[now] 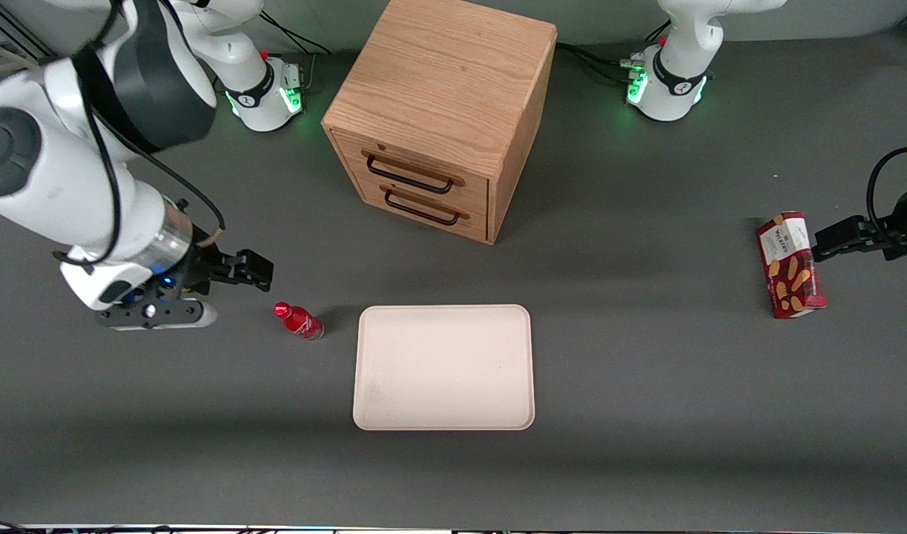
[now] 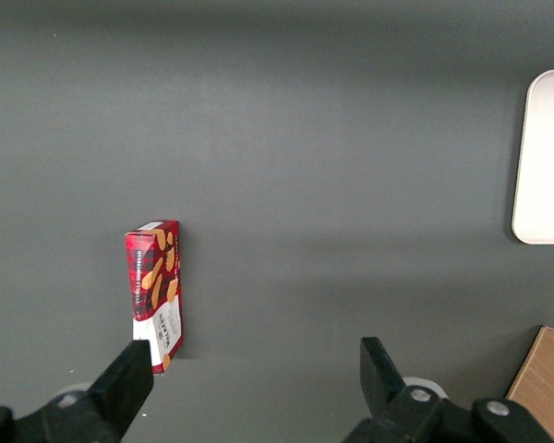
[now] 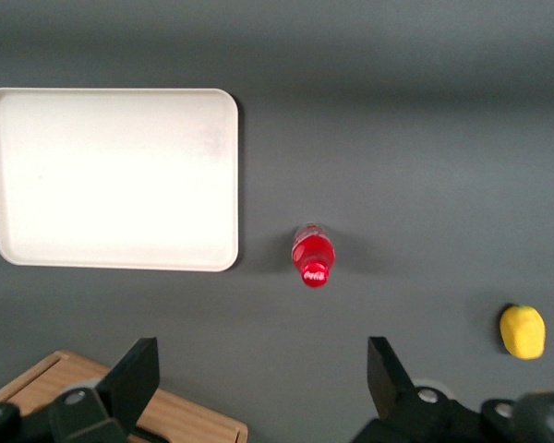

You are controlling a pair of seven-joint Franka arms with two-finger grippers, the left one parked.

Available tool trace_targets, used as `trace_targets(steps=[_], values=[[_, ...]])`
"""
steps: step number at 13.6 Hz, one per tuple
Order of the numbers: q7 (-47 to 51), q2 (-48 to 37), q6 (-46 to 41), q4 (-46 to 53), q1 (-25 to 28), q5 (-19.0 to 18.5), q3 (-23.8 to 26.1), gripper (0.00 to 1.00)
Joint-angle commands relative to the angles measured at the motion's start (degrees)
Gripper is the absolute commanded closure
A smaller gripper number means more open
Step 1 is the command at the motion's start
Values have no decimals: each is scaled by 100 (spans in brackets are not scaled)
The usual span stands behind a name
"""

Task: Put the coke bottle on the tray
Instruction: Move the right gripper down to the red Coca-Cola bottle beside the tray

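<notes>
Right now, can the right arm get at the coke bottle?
Probably yes. The end effector hangs open close beside the bottle, which stands alone on bare table next to the tray; nothing sits between them.

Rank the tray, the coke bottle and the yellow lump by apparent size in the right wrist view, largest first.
1. tray, by far the largest.
2. coke bottle.
3. yellow lump, only slightly smaller than the bottle, so that order is unsure.
The open tool hangs above the table, clear of all three.
</notes>
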Motion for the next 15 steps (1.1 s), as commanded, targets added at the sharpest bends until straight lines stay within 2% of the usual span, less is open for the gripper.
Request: trace_targets(steps=[1,4,8,15], values=[[6,-367,883,-1104,2,-90,-25,0],[6,-358,1753,-1807,2,-301,-25,0],[-2,-358,2668,-2564,-6,-319,-140,0],[-126,-306,3706,-3356,-6,-319,-149,0]])
